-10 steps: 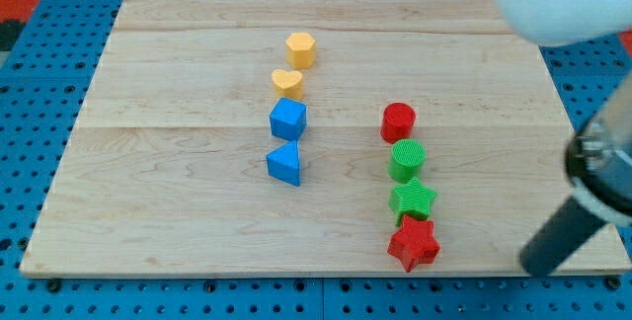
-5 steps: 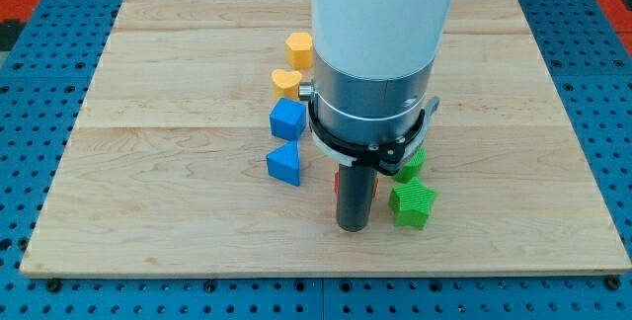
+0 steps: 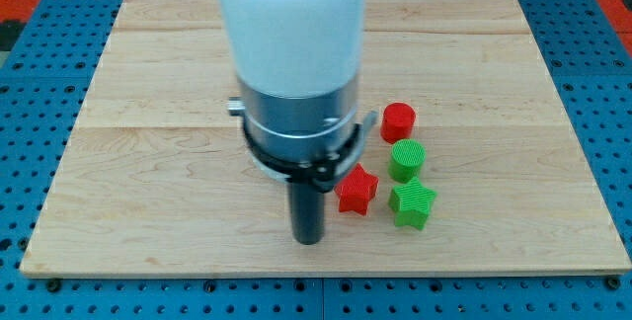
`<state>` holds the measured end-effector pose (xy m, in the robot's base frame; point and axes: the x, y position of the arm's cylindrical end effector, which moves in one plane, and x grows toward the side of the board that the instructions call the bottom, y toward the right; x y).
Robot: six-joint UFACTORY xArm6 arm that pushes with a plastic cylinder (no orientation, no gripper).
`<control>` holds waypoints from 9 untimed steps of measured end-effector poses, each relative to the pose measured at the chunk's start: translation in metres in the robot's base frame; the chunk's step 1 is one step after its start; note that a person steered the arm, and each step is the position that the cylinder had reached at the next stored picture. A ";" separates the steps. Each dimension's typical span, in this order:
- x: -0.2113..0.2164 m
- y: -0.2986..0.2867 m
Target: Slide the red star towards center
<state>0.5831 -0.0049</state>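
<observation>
The red star [image 3: 356, 190] lies on the wooden board [image 3: 148, 162], a little right of and below the board's middle. It sits just left of the green star [image 3: 412, 204]. My tip [image 3: 309, 238] is down on the board, to the lower left of the red star, a short way from it. The arm's white and grey body covers the board's middle.
A red cylinder [image 3: 398, 121] and a green cylinder [image 3: 406, 160] stand in a column above the green star, right of the red star. The yellow and blue blocks seen earlier are hidden behind the arm.
The arm has swept from the view's right to the middle-left. The red star has moved up and left from the column's bottom, now left of the green star.
</observation>
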 end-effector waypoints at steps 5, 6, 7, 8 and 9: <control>-0.030 0.045; -0.043 0.076; -0.067 0.066; -0.081 0.051; -0.086 0.037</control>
<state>0.4968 0.0320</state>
